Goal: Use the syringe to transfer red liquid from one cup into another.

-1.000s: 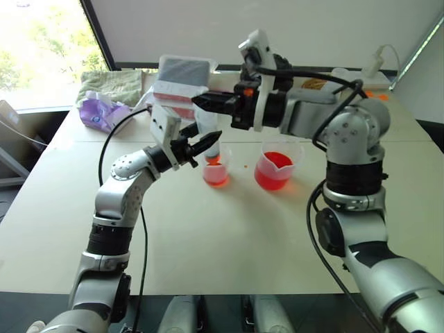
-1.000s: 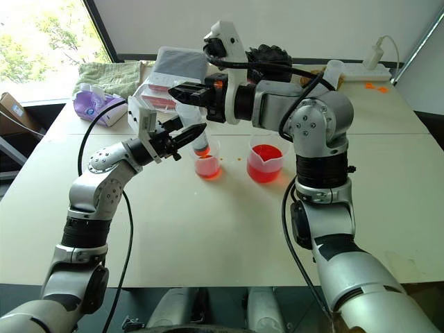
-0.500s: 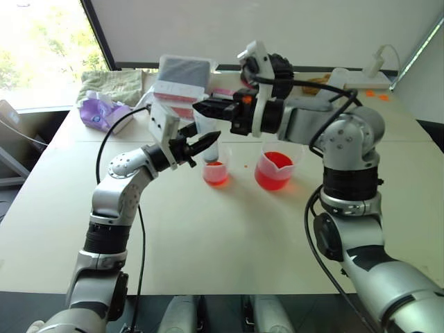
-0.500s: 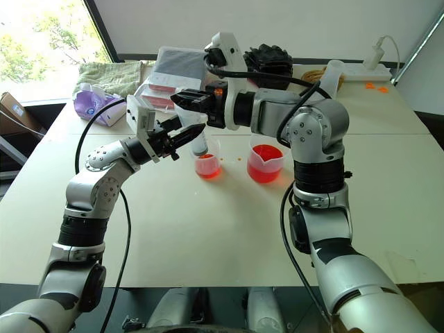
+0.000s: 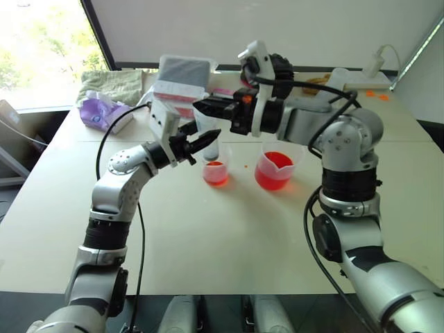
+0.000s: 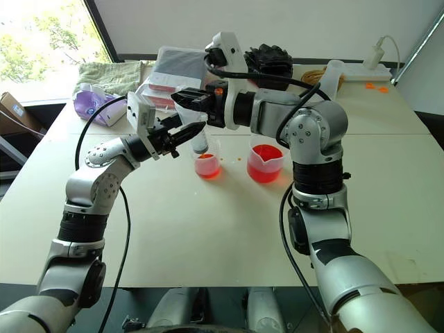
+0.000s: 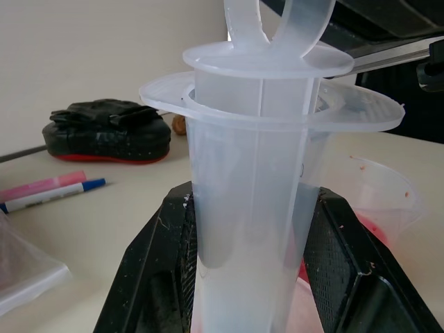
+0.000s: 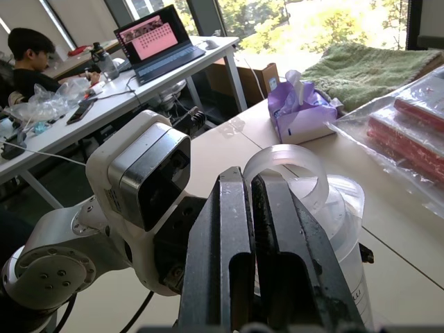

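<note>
The syringe (image 7: 246, 208), a clear tube, stands upright just above the smaller clear cup (image 5: 216, 171), which holds red liquid (image 5: 216, 175). My left gripper (image 5: 208, 139) is shut on the syringe's barrel, with one black finger (image 7: 163, 277) on each side. My right gripper (image 5: 202, 107) reaches in from the right at the top of the syringe and is shut on the plunger's ring (image 8: 288, 166). The plunger's flange sits close over the barrel's flange. The wider spouted beaker (image 5: 276, 168) with red liquid stands just right of the small cup.
Behind the cups lie stacked plastic packs (image 5: 182, 83), a purple tissue pack (image 5: 100, 111) and a green towel (image 5: 111, 84). A pink marker, a white marker with a blue cap and a black object (image 7: 104, 132) lie further back. A power strip (image 6: 371, 68) lies far right. A person (image 8: 28, 48) sits at another desk.
Both grippers keep their hold on the syringe over the small cup. My right arm has moved a little, and the red liquid has left the syringe's tip.
</note>
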Robot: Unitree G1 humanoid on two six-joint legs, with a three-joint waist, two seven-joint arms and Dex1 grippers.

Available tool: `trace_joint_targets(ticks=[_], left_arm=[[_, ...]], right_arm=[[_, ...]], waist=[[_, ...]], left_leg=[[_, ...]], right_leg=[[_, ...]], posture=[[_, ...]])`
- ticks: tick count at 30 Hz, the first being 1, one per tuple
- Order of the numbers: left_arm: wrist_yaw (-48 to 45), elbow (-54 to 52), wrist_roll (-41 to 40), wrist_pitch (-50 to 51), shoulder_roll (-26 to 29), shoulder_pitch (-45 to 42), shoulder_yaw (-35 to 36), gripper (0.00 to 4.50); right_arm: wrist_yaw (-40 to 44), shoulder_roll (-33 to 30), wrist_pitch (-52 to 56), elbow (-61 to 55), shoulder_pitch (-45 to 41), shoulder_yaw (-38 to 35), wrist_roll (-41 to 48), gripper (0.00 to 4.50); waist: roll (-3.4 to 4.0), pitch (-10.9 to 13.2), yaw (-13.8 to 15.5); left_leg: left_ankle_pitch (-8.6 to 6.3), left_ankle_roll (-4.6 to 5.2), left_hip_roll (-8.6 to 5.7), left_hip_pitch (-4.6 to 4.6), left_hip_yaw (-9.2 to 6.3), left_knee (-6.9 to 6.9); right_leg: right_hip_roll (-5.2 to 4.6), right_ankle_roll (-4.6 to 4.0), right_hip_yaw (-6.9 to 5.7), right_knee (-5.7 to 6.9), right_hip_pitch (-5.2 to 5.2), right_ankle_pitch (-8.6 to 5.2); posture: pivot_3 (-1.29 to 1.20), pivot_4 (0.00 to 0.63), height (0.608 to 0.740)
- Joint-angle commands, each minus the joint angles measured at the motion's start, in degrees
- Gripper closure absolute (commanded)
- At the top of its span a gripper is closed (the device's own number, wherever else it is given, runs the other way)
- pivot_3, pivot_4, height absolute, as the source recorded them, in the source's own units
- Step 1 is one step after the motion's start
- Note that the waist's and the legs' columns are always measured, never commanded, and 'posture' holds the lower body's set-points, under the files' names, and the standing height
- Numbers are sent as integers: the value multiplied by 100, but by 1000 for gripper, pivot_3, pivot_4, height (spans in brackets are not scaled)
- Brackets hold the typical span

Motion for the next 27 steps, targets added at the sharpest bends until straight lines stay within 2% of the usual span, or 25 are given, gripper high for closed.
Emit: trace_joint_targets(ticks=[1,7,10,12,15,20,27], left_arm=[[45,-225,-169,-237,2,-410,299,2780],[30,-245,-154,-241,-17,-340,273,2780],[21,-276,-161,-230,-5,-307,274,2780],[25,-283,-169,-224,4,-304,273,2780],[41,-294,-177,-230,13,-291,268,2780],[60,-308,-188,-237,13,-276,265,2780],[87,-390,-222,-235,4,-199,266,2780]], right_arm=[[119,47,240,-33,120,229,85,4490],[117,21,263,-50,25,99,150,4490],[115,25,311,-61,7,20,220,3570],[105,13,339,-68,-1,-2,244,2658],[74,-84,330,-186,61,-52,248,1046],[128,-323,442,-380,177,-174,377,1046],[150,-1007,859,-678,236,-723,714,1046]], waist=[[0,0,0],[0,0,0],[0,0,0],[0,0,0],[0,0,0],[0,0,8],[1,1,15]], left_leg=[[0,0,0,0,0,-1],[0,0,0,0,0,-1],[0,0,0,0,0,-1],[0,0,0,0,0,-1],[0,0,0,-1,0,-1],[0,0,-2,-2,0,-1],[0,0,-4,-6,0,-1]], right_leg=[[0,0,0,0,0,0],[0,0,0,0,0,0],[0,0,0,0,-1,0],[0,0,0,0,-1,0],[0,0,0,0,-1,0],[-4,0,0,0,-1,0],[-9,0,-1,-4,-3,0]], posture=[[0,150,740],[0,150,740],[0,150,740],[0,150,740],[0,150,740],[0,150,740],[0,150,740]])
